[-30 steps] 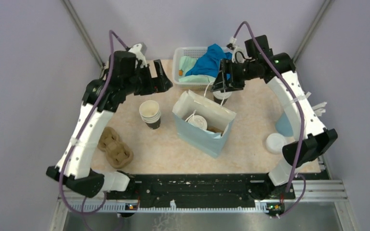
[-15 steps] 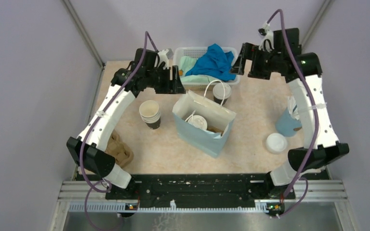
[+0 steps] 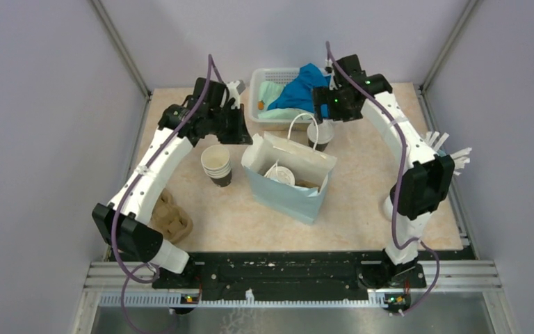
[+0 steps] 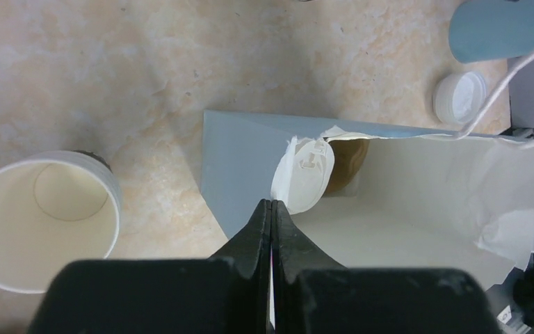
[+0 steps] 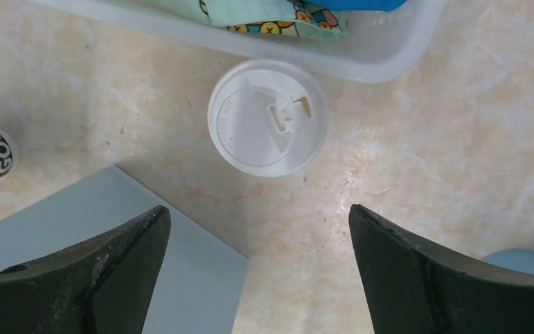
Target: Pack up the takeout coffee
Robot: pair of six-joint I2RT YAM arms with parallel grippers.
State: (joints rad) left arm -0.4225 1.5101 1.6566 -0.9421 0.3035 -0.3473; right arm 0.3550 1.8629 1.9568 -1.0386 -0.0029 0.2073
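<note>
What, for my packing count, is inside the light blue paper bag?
Inside the paper bag one white lid shows, with something brown beside it. The bag's walls cover whatever is under the lid, and the bag's floor.

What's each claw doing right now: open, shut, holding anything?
Left claw: shut, apparently pinching the paper bag by its rim.
Right claw: open and empty, above the lidded cup.

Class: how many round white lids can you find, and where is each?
3: one lid inside the paper bag; a second lid capping the cup beside the basket; a third lid loose near the blue cup. The bag may hide more.
</note>
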